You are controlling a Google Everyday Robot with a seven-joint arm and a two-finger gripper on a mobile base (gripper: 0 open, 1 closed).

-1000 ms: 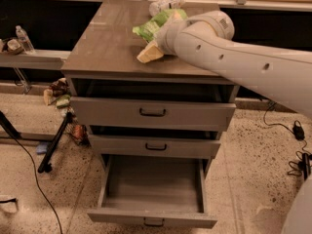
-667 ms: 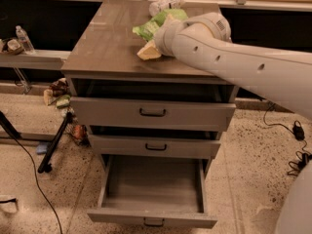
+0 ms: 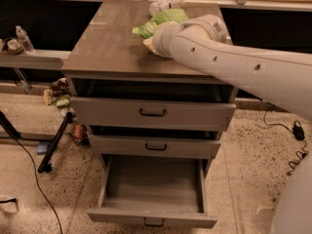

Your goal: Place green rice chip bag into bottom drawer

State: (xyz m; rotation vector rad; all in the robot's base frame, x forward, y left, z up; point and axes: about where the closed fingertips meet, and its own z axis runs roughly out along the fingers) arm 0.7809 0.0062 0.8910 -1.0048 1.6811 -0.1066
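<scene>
The green rice chip bag [image 3: 163, 19] lies on the grey cabinet top [image 3: 107, 48], towards the back and right of centre. My white arm [image 3: 229, 57] reaches in from the right over the cabinet top. My gripper [image 3: 150, 43] is at the arm's end, right at the bag's near edge and mostly hidden behind the wrist. The bottom drawer [image 3: 152, 189] is pulled wide open below, and its plain grey floor is bare.
A clear plastic bottle [image 3: 165, 5] lies just behind the bag. The top drawer [image 3: 152, 113] and middle drawer [image 3: 155, 146] stand slightly ajar. A black stand and cable [image 3: 51, 147] and some litter [image 3: 56, 94] are on the floor at the left. A water bottle [image 3: 23, 38] stands on a left ledge.
</scene>
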